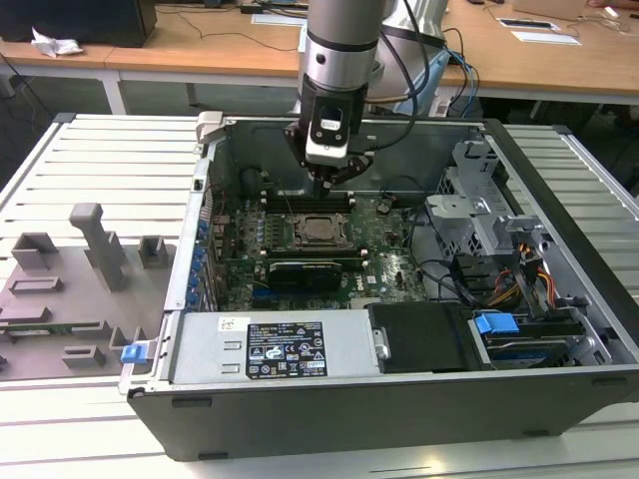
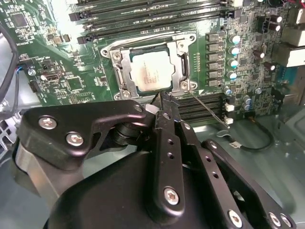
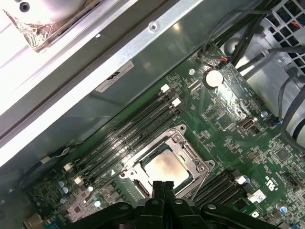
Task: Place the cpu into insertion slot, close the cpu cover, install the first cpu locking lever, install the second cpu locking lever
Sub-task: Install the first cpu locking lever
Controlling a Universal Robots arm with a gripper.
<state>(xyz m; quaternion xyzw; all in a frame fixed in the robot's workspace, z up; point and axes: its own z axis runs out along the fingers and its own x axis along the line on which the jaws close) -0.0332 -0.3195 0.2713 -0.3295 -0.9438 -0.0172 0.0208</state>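
The gripper [image 1: 326, 183] is hanging inside the open computer case [image 1: 399, 414], directly above the green circuit board [image 1: 391, 242]. In both wrist views its fingers [image 3: 157, 191] are pressing together tip to tip, gripping nothing, and the tips are hovering just beside the insertion slot [image 2: 116, 55]. The cpu [image 2: 150, 71] is lying flat in that slot. The cpu cover [image 2: 125, 76] is lying down around it, framing the silvery top (faint print there is too small to read). A thin lever [image 2: 206, 106] is angling away from one socket corner across the memory slots [image 2: 195, 114]. A printed label [image 1: 286, 349] is sitting on the grey metal unit [image 1: 200, 349]; its text is too small to make out.
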